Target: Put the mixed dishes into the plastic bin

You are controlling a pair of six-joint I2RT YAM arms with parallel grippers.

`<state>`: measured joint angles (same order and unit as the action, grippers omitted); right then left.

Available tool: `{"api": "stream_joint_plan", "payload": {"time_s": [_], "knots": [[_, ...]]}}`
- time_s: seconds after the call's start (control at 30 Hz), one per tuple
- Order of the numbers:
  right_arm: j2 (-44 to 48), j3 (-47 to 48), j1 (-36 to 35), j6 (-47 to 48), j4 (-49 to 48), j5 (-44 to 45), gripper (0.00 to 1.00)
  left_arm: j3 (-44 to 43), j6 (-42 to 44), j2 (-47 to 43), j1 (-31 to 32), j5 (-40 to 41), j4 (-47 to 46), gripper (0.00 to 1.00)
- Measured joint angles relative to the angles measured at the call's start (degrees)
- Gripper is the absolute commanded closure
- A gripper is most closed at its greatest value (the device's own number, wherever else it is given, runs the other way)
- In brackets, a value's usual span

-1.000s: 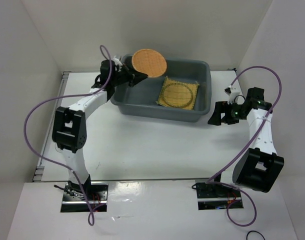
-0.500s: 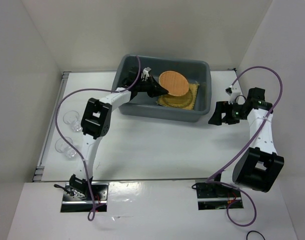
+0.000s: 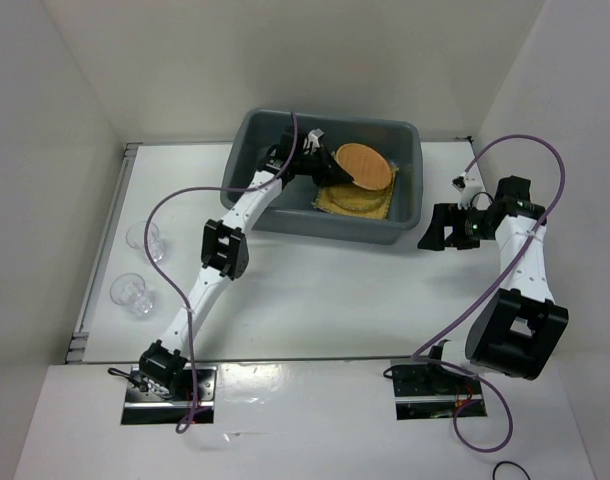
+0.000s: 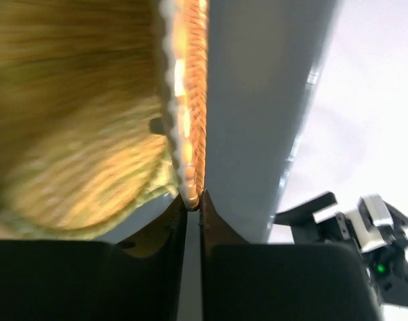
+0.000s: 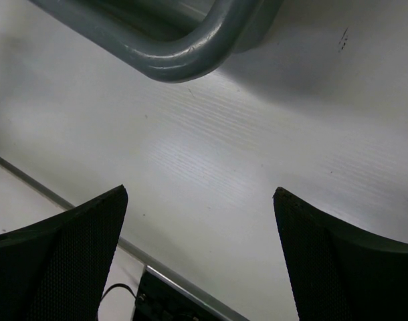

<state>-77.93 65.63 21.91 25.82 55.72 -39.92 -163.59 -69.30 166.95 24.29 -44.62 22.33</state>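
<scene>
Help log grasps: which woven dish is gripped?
The orange-brown disc, pinched edge-on by the left gripper; the yellow mat lies flat in the bin.

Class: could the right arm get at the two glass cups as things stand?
Probably not: the cups stand at the far left edge, with the left arm stretched between them and the right pincer.

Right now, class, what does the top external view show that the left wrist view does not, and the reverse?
Only the top external view shows the two glass cups standing on the table, left of the plastic bin. Only the left wrist view shows the left gripper pinching the orange-brown disc by its rim, seen edge-on. Both views show that disc inside the bin's grey walls, above straw-coloured weave.
</scene>
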Motion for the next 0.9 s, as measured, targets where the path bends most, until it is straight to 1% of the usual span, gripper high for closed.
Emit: {"api": "stream_joint_plan", "payload": {"time_s": [0.03,0.1,0.17,0.2,0.3,0.33,0.47,0.53,0.6,0.67,0.7,0.73,0.8,0.83,0.87,0.9], "knots": [[-0.1,0.0,0.0,0.0,0.0,0.0,0.06,-5.1,-0.4,2.6,0.1,-0.3,0.7,0.78],[-0.2,0.0,0.1,0.0,0.0,0.0,0.06,-10.2,-1.3,4.7,0.5,-1.6,3.2,0.66],[-0.2,-0.1,0.4,0.0,0.0,0.0,0.06,-12.3,-1.4,5.1,0.8,-1.8,6.5,0.6],[-0.2,-0.1,0.4,0.0,0.0,0.0,0.06,-12.9,-1.3,5.1,1.0,-1.8,7.8,0.52],[-0.2,-0.1,0.5,0.0,0.0,0.0,0.06,-13.9,-0.3,5.1,1.5,-1.5,11.5,0.36],[-0.2,-0.1,0.5,0.0,0.0,-0.1,0.06,-14.0,0.2,5.1,1.6,-1.2,13.2,0.27],[-0.2,-0.1,0.5,0.2,0.0,-0.2,0.06,-14.0,3.1,5.0,1.9,2.0,20.6,0.24],[-0.2,-0.1,0.5,0.2,0.0,-0.2,0.06,-14.0,5.0,4.5,2.0,5.7,25.4,0.23],[-0.2,-0.1,0.5,0.2,0.0,-0.2,0.06,-13.7,8.3,2.3,2.2,13.9,31.5,0.22],[-0.2,-0.1,0.5,0.2,0.0,-0.2,0.06,-13.5,12.2,-1.7,2.7,24.9,36.9,0.15],[-0.2,-0.1,0.5,0.2,0.0,-0.3,0.06,-13.4,14.3,-4.2,3.0,31.6,38.8,0.04],[-0.2,-0.1,0.5,0.2,0.0,-0.4,0.06,-13.4,16.8,-7.5,3.3,38.6,40.9,0.0],[-0.2,-0.1,0.5,0.2,0.0,-0.7,0.06,-13.1,20.2,-15.8,4.5,53.5,45.0,0.0],[-0.2,-0.1,0.5,0.2,0.0,-0.8,0.06,-12.1,21.4,-20.0,4.9,58.8,45.8,0.0],[-0.2,-0.1,0.5,0.2,0.0,-0.9,0.06,-8.7,22.4,-25.9,5.1,64.1,45.8,0.0],[-0.2,-0.2,0.5,0.2,0.0,-1.0,0.06,-3.0,22.5,-32.8,5.3,68.6,45.6,0.0]]}}
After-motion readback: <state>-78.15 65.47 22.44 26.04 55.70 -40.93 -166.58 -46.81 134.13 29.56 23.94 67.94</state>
